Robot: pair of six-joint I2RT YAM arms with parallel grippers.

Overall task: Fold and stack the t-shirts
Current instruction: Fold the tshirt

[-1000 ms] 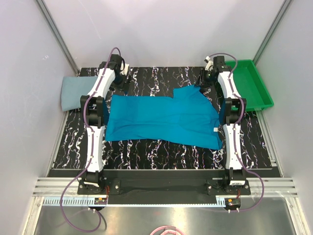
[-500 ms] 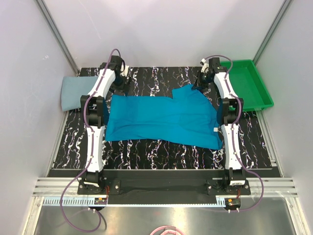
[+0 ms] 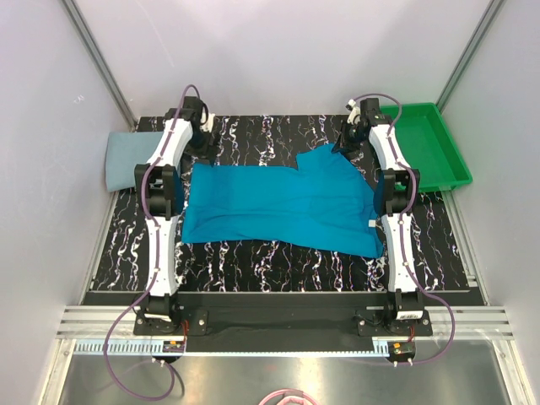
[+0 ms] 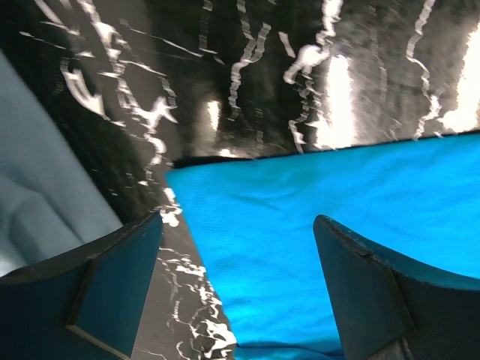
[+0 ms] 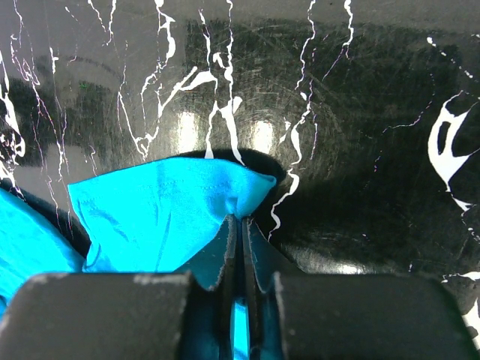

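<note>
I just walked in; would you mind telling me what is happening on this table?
A teal-blue t-shirt lies flat on the black marbled table, folded in half lengthwise. The right end effector is shut on its far right corner, pinching the cloth. The left end effector is open over the far left corner, holding nothing. A pale grey-blue t-shirt lies at the table's left edge; a green tray sits far right.
</note>
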